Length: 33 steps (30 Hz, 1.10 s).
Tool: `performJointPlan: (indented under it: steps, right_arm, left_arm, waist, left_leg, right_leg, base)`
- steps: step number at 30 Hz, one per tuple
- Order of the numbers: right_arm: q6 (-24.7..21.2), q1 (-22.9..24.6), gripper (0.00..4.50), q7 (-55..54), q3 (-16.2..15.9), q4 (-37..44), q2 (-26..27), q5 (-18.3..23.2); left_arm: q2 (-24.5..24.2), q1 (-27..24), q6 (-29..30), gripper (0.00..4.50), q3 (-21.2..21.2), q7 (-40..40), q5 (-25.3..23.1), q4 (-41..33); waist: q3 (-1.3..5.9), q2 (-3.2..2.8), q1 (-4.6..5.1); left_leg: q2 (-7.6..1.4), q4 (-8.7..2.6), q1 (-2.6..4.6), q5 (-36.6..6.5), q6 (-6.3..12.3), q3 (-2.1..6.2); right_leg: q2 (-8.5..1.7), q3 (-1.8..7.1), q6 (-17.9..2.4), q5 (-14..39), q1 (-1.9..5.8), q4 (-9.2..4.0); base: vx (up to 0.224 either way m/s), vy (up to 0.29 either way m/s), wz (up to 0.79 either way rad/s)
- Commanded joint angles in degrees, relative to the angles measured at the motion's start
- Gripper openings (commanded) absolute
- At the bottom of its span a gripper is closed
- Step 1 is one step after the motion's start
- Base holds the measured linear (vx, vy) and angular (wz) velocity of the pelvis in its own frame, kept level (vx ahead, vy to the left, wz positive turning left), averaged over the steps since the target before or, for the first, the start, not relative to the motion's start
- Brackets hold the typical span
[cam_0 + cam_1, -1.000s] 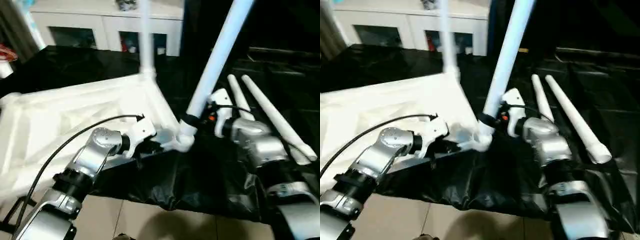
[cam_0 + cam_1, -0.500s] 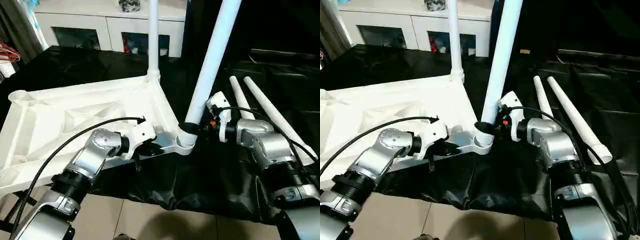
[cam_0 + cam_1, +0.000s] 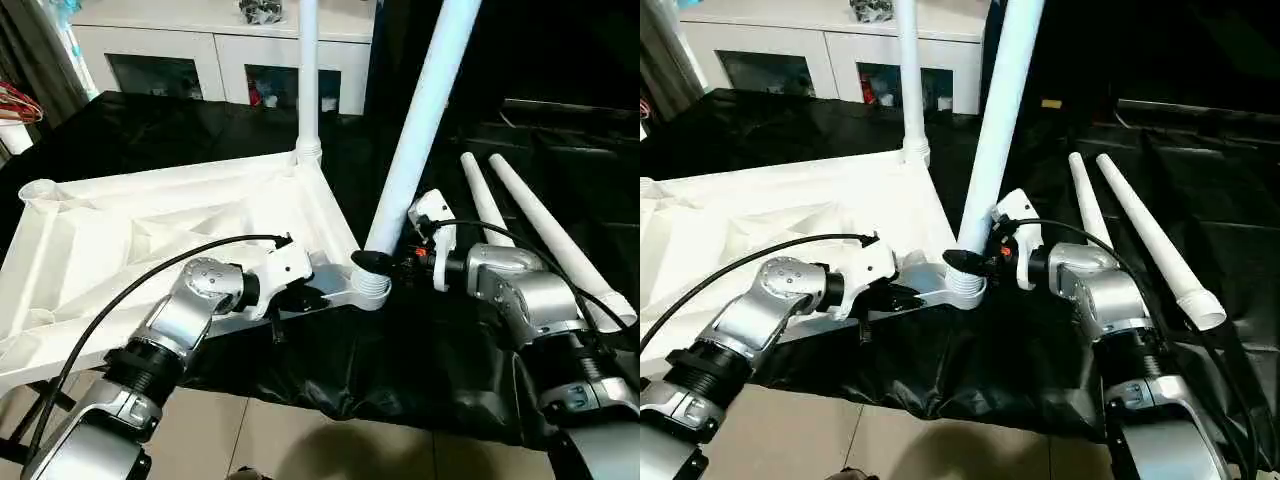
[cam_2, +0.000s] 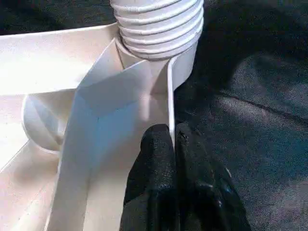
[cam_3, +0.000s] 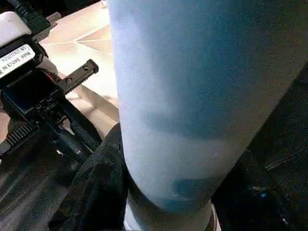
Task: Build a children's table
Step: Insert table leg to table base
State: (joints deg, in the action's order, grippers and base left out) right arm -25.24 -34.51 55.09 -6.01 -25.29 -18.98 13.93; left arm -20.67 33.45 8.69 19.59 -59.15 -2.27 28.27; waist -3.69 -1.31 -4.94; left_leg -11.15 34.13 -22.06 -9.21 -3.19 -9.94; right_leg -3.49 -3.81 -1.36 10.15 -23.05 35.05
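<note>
The white tabletop (image 3: 150, 230) lies ribbed side up on the black-draped table. One white leg (image 3: 308, 80) stands upright in its far corner socket. My left gripper (image 3: 305, 297) is shut on the tabletop's thin rim, its fingertips (image 4: 159, 144) pinching the wall just short of the ribbed near corner socket (image 4: 156, 24). My right gripper (image 3: 375, 262) is shut around the base of a second leg (image 3: 425, 110), which leans slightly right and meets that socket (image 3: 372, 288). In the right wrist view this leg (image 5: 192, 96) sits against a black finger (image 5: 96, 192).
Two loose white legs (image 3: 485, 205) (image 3: 560, 245) lie side by side on the black cloth to the right of my right arm. A white cabinet (image 3: 200, 50) stands behind the table. The table's front edge and tiled floor (image 3: 300, 440) are just below my forearms.
The leg in my right gripper has swung more upright and its base has come down onto the near corner socket. The head camera has also shifted. My left gripper keeps its hold.
</note>
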Motion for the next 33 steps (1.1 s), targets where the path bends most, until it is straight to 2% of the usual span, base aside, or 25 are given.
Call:
performJointPlan:
  steps: [1, 4, 6, 9, 10, 12, 16, 18, 20, 21, 25, 29, 31, 33]
  right_arm:
    - [-0.85, 1.37, 1.88, -0.59, -0.9, -0.58, -0.03, -0.75]
    - [-0.16, 1.68, 1.88, -1.3, -0.37, -0.9, 0.02, -0.81]
    - [1.6, 1.97, 1.88, -3.1, 1.13, -2.24, 0.5, -0.69]
    - [1.79, 1.98, 1.88, -3.49, 1.47, -2.59, 0.63, -0.65]
    - [2.73, 2.06, 1.88, -4.46, 2.36, -3.57, 1.05, -0.4]
    - [3.9, 2.23, 1.88, -5.58, 3.27, -4.58, 1.55, -0.17]
    - [4.81, 2.71, 1.88, -6.33, 3.76, -5.21, 1.78, -0.05]
    - [4.96, 3.7, 1.88, -6.93, 4.18, -4.35, 1.99, 0.16]
    - [5.16, 4.87, 1.88, -8.1, 5.12, -3.38, 2.45, 0.67]
    - [5.54, 5.84, 1.88, -9.02, 5.88, -2.74, 2.89, 0.94]
    - [6.8, 9.05, 1.88, -11.64, 7.23, -0.68, 4.09, 1.41]
    - [7.81, 10.85, 1.88, -13.5, 6.9, 1.13, 4.29, 0.58]
    - [8.08, 11.65, 1.88, -13.73, 5.84, 2.77, 4.2, -0.36]
    - [7.89, 12.1, 1.88, -13.84, 4.04, 5.14, 4.14, -1.79]
  left_arm:
    - [-0.16, 1.14, -0.65, 0.0, 0.1, 0.62, -0.79, 0.66]
    - [-0.15, 1.33, -0.94, 0.0, 0.04, 0.49, -0.82, 0.97]
    - [-0.16, 1.47, -1.18, 0.0, -0.02, 0.4, -0.81, 1.19]
    - [-0.13, 1.5, -1.22, 0.0, -0.03, 0.4, -0.81, 1.24]
    - [0.01, 1.59, -1.37, 0.0, -0.02, 0.34, -0.8, 1.44]
    - [0.06, 1.59, -1.46, 0.0, 0.01, 0.27, -0.78, 1.5]
    - [0.15, 1.71, -1.6, 0.0, 0.02, 0.44, -0.88, 1.76]
    - [0.16, 1.82, -1.81, 0.0, -0.01, 0.76, -1.06, 2.03]
    - [0.26, 1.95, -2.0, 0.0, -0.15, 1.28, -1.19, 2.36]
    - [0.38, 2.03, -2.1, 0.0, -0.26, 1.64, -1.25, 2.56]
    - [0.68, 2.25, -2.26, 0.0, -0.38, 2.2, -1.25, 3.0]
    - [0.82, 2.4, -2.49, 0.0, -0.34, 2.29, -1.39, 3.31]
    - [0.88, 2.54, -2.69, 0.0, -0.27, 2.25, -1.5, 3.56]
    - [0.95, 2.76, -3.12, 0.0, -0.07, 2.12, -1.84, 4.06]
  waist:
    - [4.47, 0.03, 0.05]
    - [4.45, 0.0, 0.05]
    - [4.46, -0.07, 0.04]
    - [4.53, 0.01, 0.08]
    - [4.5, -0.15, 0.06]
    - [4.48, -0.04, 0.17]
    - [4.46, -0.14, 0.25]
    - [4.38, -0.17, 0.24]
    - [4.4, 0.23, 0.22]
    - [4.47, 0.05, 0.1]
    - [4.33, 0.01, 0.13]
    - [4.34, 0.0, 0.14]
    - [4.35, -0.3, 0.13]
    - [4.33, -0.3, 0.15]
  left_leg:
    - [-1.97, -3.75, 1.23, -12.56, 0.75, 0.52]
    - [-1.98, -3.79, 1.25, -13.02, 0.51, 0.56]
    - [-1.96, -3.78, 1.31, -13.28, 0.33, 0.57]
    - [-1.91, -3.74, 1.15, -12.71, 0.43, 0.57]
    - [-1.94, -3.75, 1.25, -12.87, 0.5, 0.59]
    - [-1.89, -3.74, 1.17, -13.03, 0.47, 0.56]
    - [-1.97, -3.78, 1.33, -13.62, 0.43, 0.58]
    - [-1.98, -3.84, 1.42, -14.24, 0.42, 0.57]
    - [-1.97, -3.85, 1.41, -14.19, 0.47, 0.53]
    - [-2.01, -3.86, 1.39, -13.71, 0.5, 0.6]
    - [-1.97, -3.97, 1.4, -14.15, 0.43, 0.58]
    - [-1.97, -4.09, 1.38, -14.72, 0.23, 0.66]
    - [-2.0, -4.11, 1.49, -15.26, 0.08, 0.72]
    - [-1.94, -4.17, 1.3, -15.0, 0.01, 0.74]
  right_leg:
    - [-4.44, 2.65, -11.27, 12.34, 2.81, -4.32]
    - [-4.48, 2.66, -11.18, 12.99, 2.85, -4.38]
    - [-4.54, 2.69, -11.01, 13.58, 2.82, -4.43]
    - [-4.48, 2.65, -11.24, 12.56, 2.94, -4.3]
    - [-4.46, 2.64, -11.26, 12.68, 2.88, -4.33]
    - [-4.51, 2.64, -11.31, 12.86, 2.91, -4.39]
    - [-4.48, 2.63, -11.26, 13.49, 2.83, -4.5]
    - [-4.47, 2.65, -11.11, 14.24, 2.7, -4.63]
    - [-4.51, 2.69, -10.91, 14.58, 2.77, -4.65]
    - [-4.61, 2.7, -10.87, 14.45, 2.81, -4.54]
    - [-4.53, 2.7, -10.47, 15.03, 2.63, -4.72]
    - [-4.57, 2.71, -9.83, 16.35, 2.66, -4.86]
    - [-4.56, 2.71, -9.66, 16.53, 2.59, -4.92]
    - [-4.48, 2.69, -9.51, 16.06, 2.66, -4.83]
  base:
    - [0.0, 0.0, 0.0]
    - [0.0, 0.0, 0.0]
    - [0.0, 0.0, 0.0]
    - [0.0, 0.0, 0.0]
    - [0.0, 0.0, 0.0]
    - [0.0, 0.0, 0.0]
    - [0.0, 0.0, 0.0]
    - [0.0, 0.0, 0.0]
    - [0.0, 0.0, 0.0]
    - [0.0, 0.0, 0.0]
    - [0.0, 0.0, 0.0]
    - [0.0, 0.0, 0.0]
    - [0.0, 0.0, 0.0]
    - [0.0, 0.0, 0.0]
